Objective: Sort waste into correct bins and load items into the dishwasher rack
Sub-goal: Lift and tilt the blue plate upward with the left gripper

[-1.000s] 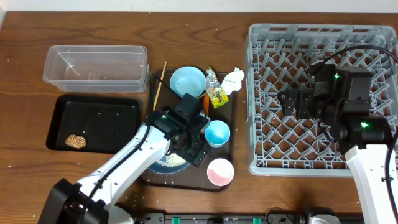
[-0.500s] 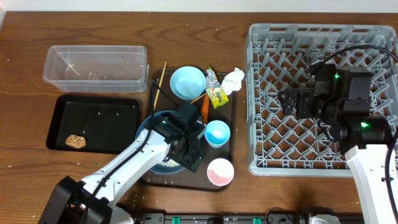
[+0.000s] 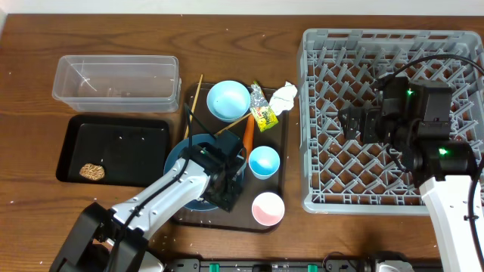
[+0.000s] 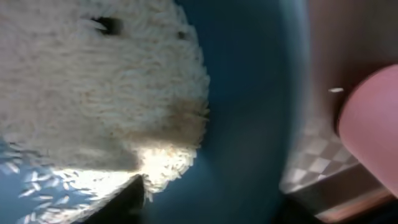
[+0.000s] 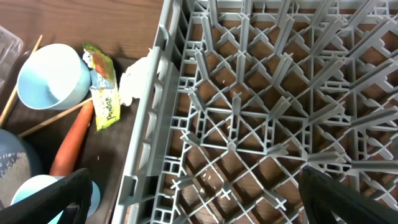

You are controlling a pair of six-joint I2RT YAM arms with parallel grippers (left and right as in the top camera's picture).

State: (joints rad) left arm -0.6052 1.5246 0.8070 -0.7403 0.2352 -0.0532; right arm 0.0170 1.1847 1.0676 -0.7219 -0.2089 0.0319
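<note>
- The rice (image 4: 93,74) lies directly under the left tool (image 3: 224,190), on the dark blue plate (image 3: 175,160); apart or clamped, I cannot tell.
- The right tool (image 3: 350,121), apart, hangs over the rack (image 3: 318,45).

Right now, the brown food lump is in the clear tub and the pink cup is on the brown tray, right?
Not quite. The brown food lump lies in the black tray, not in the clear tub; the overhead view shows it. The pink cup does stand on the brown tray, as you said.
</note>
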